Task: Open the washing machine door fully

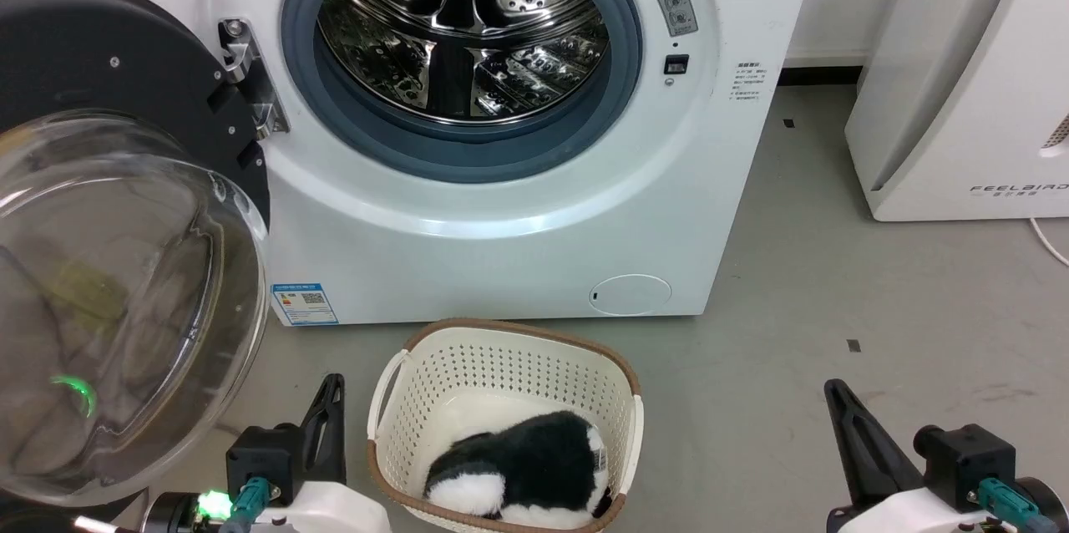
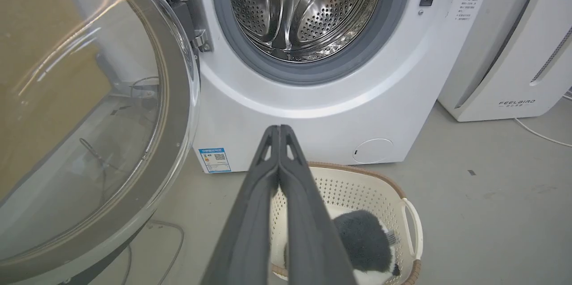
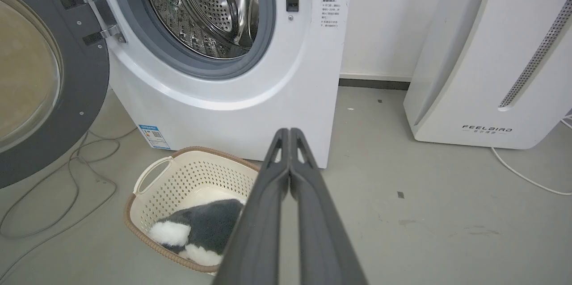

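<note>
While swung wide leftward, the washing machine door [image 1: 125,249] faces outward.

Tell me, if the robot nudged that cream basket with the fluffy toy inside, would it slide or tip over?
Probably slide: the basket looks like thin perforated plastic holding one plush toy, so likely light, and the grey floor looks smooth. Tipping seems unlikely, since it sits wide and low. Its walls may flex a little under a push.
</note>
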Controlling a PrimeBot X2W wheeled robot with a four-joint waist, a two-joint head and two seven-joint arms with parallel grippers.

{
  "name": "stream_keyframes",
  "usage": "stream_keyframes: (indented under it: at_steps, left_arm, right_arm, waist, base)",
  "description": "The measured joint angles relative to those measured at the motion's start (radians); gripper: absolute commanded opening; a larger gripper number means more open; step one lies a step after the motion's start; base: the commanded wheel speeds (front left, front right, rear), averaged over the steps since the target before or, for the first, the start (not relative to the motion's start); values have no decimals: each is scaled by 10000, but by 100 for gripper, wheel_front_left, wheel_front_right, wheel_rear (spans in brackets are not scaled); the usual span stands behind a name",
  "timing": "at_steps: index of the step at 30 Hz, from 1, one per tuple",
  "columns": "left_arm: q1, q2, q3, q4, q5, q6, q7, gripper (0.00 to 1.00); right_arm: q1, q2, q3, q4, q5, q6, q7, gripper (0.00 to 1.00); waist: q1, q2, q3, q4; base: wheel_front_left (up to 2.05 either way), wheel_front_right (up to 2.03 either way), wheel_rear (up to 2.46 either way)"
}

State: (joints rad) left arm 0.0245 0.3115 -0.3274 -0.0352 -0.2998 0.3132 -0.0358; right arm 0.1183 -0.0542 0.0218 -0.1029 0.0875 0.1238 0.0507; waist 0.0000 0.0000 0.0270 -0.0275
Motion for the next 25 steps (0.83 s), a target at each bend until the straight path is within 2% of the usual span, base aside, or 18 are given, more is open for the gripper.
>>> stream_keyframes:
  at_steps: [25]
  left_arm:
    - [-9, -577, 763, 67, 685, -709, 86, 0]
  right_arm:
    - [-245, 0, -38, 247, -171, 2, -100, 0]
  waist:
    - [0, 0, -62, 64]
  base:
    - [0, 0, 0]
